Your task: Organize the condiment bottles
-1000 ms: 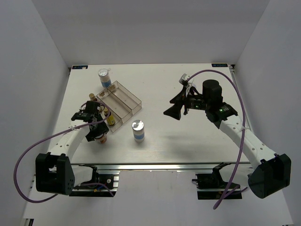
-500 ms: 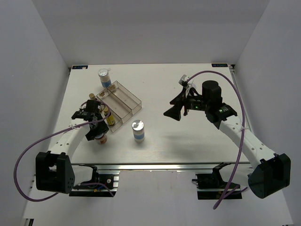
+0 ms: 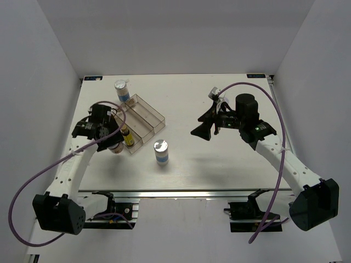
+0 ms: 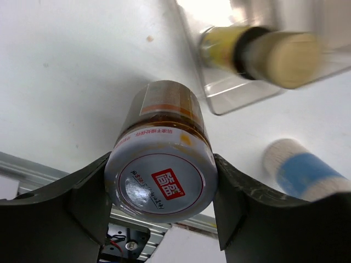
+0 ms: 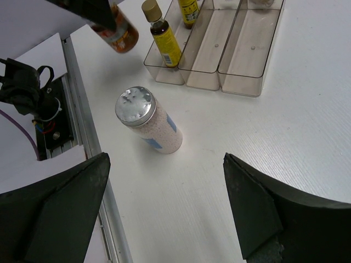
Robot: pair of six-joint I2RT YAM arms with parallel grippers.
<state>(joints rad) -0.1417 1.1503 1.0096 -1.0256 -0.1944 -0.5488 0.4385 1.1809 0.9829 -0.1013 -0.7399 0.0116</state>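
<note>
My left gripper (image 3: 113,144) (image 4: 161,164) is shut on a squat brownish jar (image 4: 162,183) with a pale lid. It holds the jar tilted just left of the near end of the clear tray (image 3: 148,118). The jar also shows in the right wrist view (image 5: 118,30). Two slim yellow bottles (image 5: 162,36) (image 5: 189,11) stand in the tray's near-left compartment; one shows in the left wrist view (image 4: 258,48). One silver-lidded blue-white jar (image 3: 160,152) (image 5: 147,127) stands in front of the tray. Another (image 3: 122,89) stands behind it. My right gripper (image 3: 204,124) (image 5: 166,160) is open and empty, raised at mid-right.
The tray (image 5: 241,55) has three long compartments, and the two right ones look bare but for a small jar at the far end of the rightmost. The table's metal front rail (image 3: 181,193) runs along the near edge. White walls enclose the table at left, right and back.
My left arm has risen and swung back and left, carrying the brownish jar from the near-left table toward the tray's near end. The right arm has not moved.
</note>
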